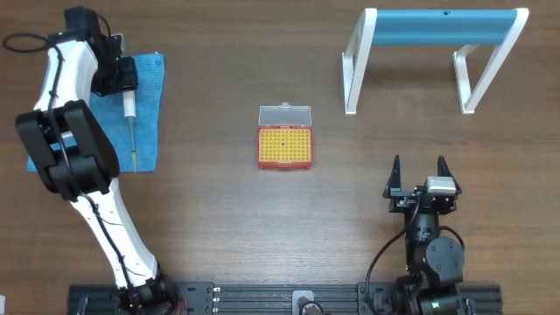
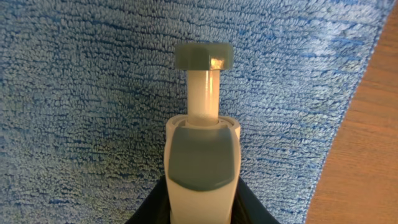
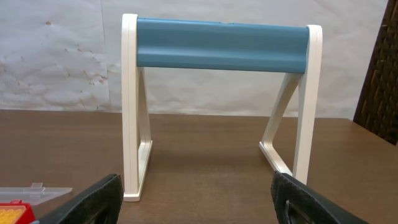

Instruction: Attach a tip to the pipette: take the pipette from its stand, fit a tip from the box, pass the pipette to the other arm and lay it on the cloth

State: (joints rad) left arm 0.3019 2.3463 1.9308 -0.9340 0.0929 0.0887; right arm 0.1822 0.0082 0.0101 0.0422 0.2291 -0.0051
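The white and grey pipette [image 1: 129, 112] lies along the blue cloth [image 1: 150, 87] at the table's far left, its thin yellow tip [image 1: 135, 156] pointing toward the near edge. My left gripper [image 1: 118, 74] is shut on the pipette's upper body. In the left wrist view the pipette [image 2: 202, 168] sits between the dark fingers [image 2: 252, 208], and its grey plunger button [image 2: 203, 55] stands out over the cloth [image 2: 81, 112]. My right gripper [image 1: 418, 171] is open near the right front with nothing in it, and it faces the stand [image 3: 221, 46].
The orange tip box [image 1: 284, 147] with its clear lid folded back sits mid-table. The white-legged stand with a blue bar [image 1: 437, 26] is at the back right. Bare wood lies between the box and both arms.
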